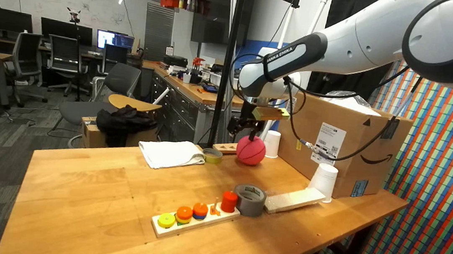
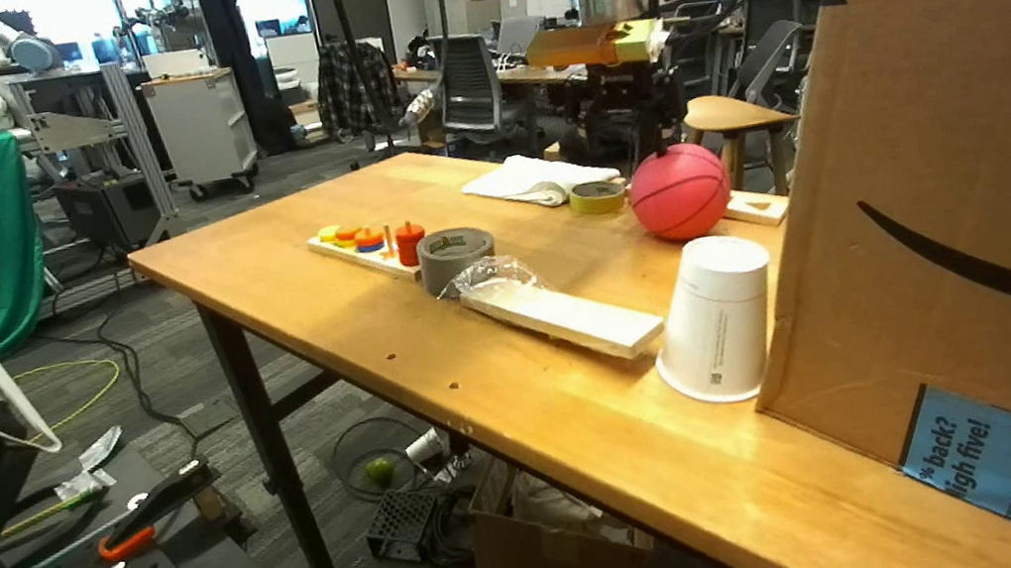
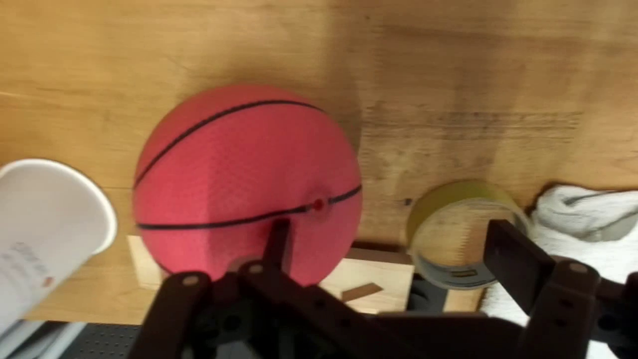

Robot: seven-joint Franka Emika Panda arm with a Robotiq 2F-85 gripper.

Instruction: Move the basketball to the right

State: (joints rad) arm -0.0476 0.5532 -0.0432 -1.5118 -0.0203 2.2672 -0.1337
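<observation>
The basketball point(image 1: 251, 150) is a pinkish-red ball with dark seams, resting near the far end of the table point(image 1: 88, 196). It also shows in an exterior view point(image 2: 680, 192) and fills the left half of the wrist view, where the basketball point(image 3: 239, 169) has a small valve spot. My gripper point(image 3: 390, 227) is open, its fingers wide apart. One of the fingers point(image 3: 277, 247) reaches over the ball's top; whether it touches I cannot tell. Its opposite finger stands past the ball, above a yellow tape roll point(image 3: 448, 209). Nothing is held between them.
Beside the ball stand a white cup point(image 1: 272, 144) and a large cardboard box point(image 1: 294, 125). A wooden piece point(image 3: 379, 279) lies against the ball's other side, near a white cloth point(image 1: 171, 154). Farther off are a grey tape roll point(image 1: 249, 203), a peg toy point(image 1: 195, 222) and a pale plank point(image 2: 560, 316).
</observation>
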